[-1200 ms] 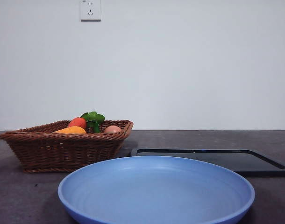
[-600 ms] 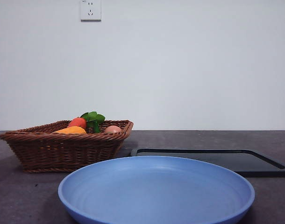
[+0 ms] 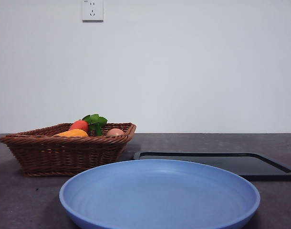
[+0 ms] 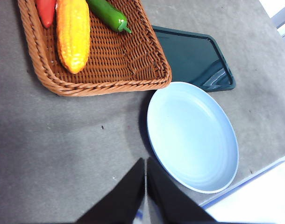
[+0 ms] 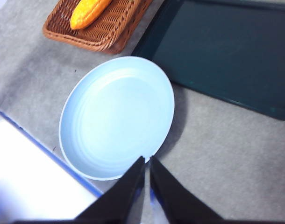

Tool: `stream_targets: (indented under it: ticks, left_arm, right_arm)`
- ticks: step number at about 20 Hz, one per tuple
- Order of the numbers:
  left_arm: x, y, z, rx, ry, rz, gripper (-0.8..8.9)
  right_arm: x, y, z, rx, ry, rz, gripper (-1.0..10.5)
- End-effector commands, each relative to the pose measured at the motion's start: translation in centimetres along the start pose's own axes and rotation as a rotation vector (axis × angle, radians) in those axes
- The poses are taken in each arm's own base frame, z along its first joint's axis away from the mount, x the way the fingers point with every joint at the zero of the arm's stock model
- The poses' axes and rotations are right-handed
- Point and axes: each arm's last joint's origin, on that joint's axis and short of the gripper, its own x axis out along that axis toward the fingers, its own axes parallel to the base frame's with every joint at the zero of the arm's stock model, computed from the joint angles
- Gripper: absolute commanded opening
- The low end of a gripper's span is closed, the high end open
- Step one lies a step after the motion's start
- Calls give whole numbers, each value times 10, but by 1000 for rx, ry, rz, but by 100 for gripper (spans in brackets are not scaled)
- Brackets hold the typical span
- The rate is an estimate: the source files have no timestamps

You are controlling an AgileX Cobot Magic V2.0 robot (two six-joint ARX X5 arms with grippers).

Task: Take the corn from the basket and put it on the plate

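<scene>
Orange-yellow corn [image 4: 73,33] lies untouched in the wicker basket [image 4: 133,79], flanked by a red vegetable [image 4: 46,10] and a green pepper [image 4: 108,14], both cut off at the frame edge. Just beside the basket, the blue plate [image 4: 194,135] sits bare, a black tray [image 4: 194,58] behind. Left gripper [image 4: 146,175] and right gripper [image 5: 146,173] hover high with jaws together; the pick has not begun, so one must likely descend and open over the cob

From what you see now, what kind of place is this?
Probably an indoor test bench, not a real kitchen: a bare white wall with a power socket, a grey tabletop, and glossy toy-like food such as the yellow corn cob in a brown wicker basket.
</scene>
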Motion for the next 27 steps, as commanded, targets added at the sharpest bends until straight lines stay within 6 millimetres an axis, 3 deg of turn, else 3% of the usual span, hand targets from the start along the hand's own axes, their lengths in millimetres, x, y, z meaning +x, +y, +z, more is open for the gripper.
stream_targets:
  ticks: [1, 5, 6, 13, 21, 27]
  left_arm:
    - [-2, -3, 4, 23, -14, -9, 48]
    - [-2, -3, 4, 16, -14, -9, 367]
    - [-2, -3, 4, 2, -15, -10, 396]
    - [-2, -3, 4, -7, -15, -10, 395]
    - [-2, -3, 4, -6, -16, -10, 391]
    - [-2, -3, 4, -7, -15, -10, 391]
  right_arm:
    - [-1, 2, 5, 36, -11, 6, 11]
    - [0, 1, 6, 92, -5, 6, 286]
    - [1, 0, 7, 104, 1, 6, 302]
    - [24, -11, 20, 166, 76, 39, 301]
    - [93, -29, 36, 177, 242, 67, 294]
    - [144, -39, 34, 176, 331, 46, 286]
